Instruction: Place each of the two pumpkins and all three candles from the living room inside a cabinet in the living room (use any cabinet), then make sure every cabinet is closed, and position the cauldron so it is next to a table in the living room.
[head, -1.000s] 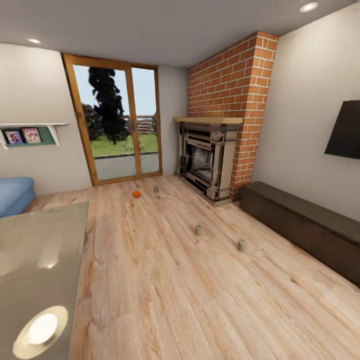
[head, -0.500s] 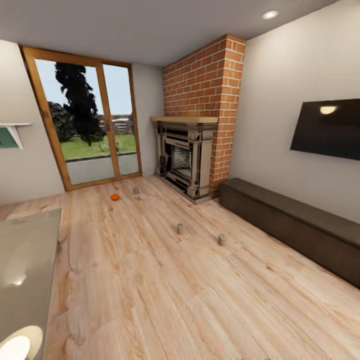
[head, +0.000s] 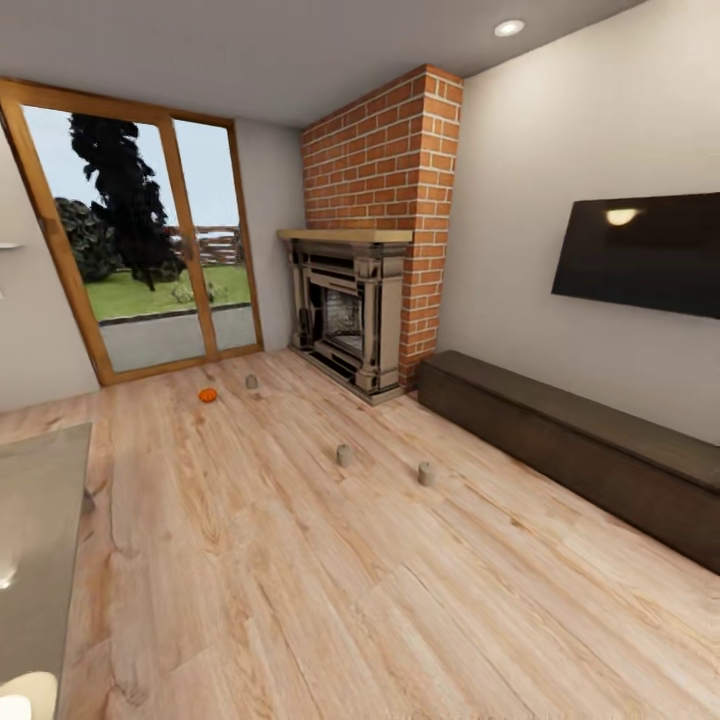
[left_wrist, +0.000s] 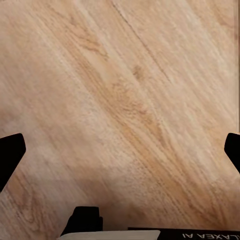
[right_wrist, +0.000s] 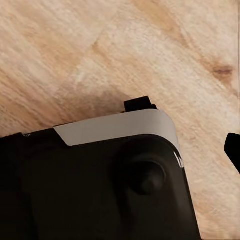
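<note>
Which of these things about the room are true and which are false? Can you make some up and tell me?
1. Three candles stand on the wooden floor: the far one, the middle one and the near one. True.
2. The pumpkin sits on top of the cabinet. False: it lies on the floor near the glass door, beside the far candle.
3. The cabinet's drawers are pulled open. False: its front looks shut.
4. A dark screen hangs on the wall above the cabinet. True.
5. The left gripper holds a candle. False: its fingers are apart with bare floor between them.
</note>
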